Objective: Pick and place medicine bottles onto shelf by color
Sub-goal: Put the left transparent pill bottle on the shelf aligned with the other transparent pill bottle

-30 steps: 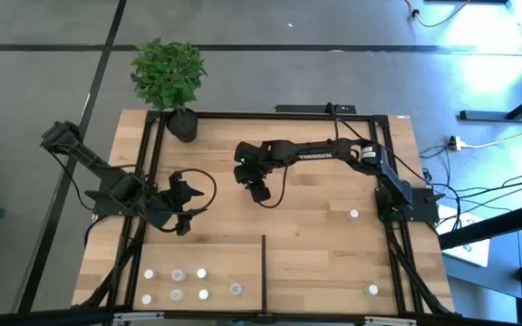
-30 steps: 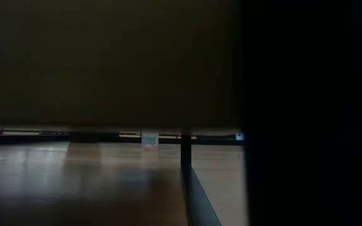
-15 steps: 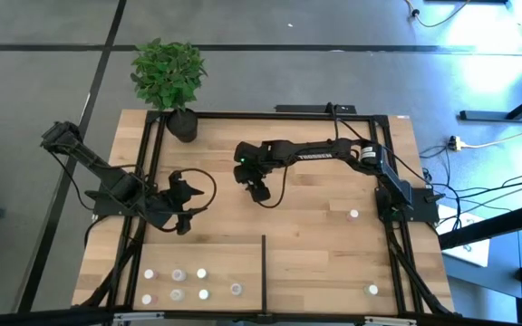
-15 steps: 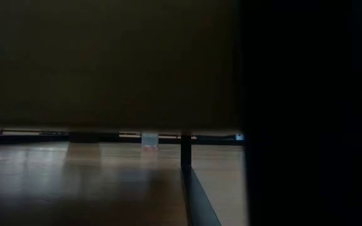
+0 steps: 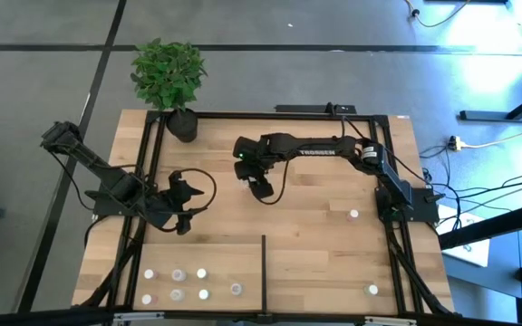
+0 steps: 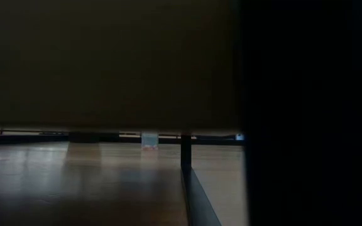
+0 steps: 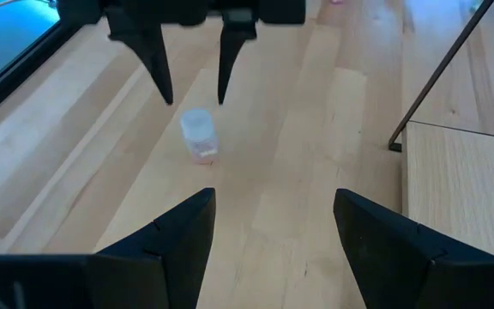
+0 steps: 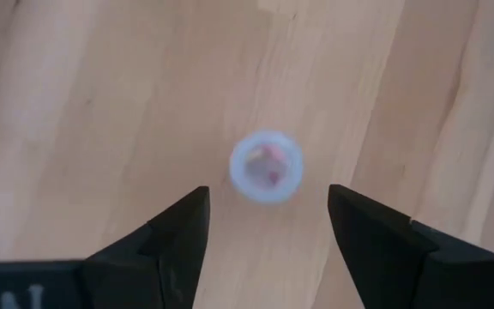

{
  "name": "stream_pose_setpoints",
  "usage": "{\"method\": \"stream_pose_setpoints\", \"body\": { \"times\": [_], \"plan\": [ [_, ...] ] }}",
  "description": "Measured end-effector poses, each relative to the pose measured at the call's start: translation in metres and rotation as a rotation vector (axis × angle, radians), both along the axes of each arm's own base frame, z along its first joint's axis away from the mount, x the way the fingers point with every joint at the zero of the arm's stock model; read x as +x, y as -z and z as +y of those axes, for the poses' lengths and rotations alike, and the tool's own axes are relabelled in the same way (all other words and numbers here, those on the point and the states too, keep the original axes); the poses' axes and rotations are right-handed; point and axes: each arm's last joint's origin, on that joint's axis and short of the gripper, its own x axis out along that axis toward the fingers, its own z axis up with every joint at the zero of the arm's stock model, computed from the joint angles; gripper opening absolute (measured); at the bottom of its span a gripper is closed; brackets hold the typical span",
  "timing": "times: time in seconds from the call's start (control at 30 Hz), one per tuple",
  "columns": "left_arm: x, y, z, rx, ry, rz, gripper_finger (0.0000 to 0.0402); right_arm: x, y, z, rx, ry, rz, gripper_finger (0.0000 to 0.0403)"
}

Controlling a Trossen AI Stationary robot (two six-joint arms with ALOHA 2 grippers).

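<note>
R gripper [image 8: 264,232] spread above upright bottle [image 8: 266,166], mid tabletop [image 5: 315,217]. L gripper [image 7: 273,232] spread, idle. Bottle prob. light, rigid, tippy; pinch body sides, low.

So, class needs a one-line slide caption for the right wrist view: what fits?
Right end effector, fingers spread, poised directly above a small clear round medicine bottle standing on the light wooden tabletop.

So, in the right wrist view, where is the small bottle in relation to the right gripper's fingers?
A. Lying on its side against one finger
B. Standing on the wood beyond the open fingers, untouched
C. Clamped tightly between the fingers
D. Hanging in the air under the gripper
B: the bottle stands on the wooden table, seen from above, apart from both fingers of the open right gripper.
</note>
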Motion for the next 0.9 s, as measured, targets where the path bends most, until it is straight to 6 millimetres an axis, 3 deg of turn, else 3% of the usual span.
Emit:
{"method": "stream_pose_setpoints", "body": {
  "times": [0.23,0.9],
  "plan": [
    [0.000,0.000,0.000,0.000,0.000,0.000,0.0231,-0.001,-0.019,0.000,0.005,0.000,0.019,0.0239],
    [0.000,0.000,0.000,0.005,-0.007,-0.002,0.0231,-0.005,-0.025,0.002,0.052,0.004,0.037,0.0239]
  ]
}}
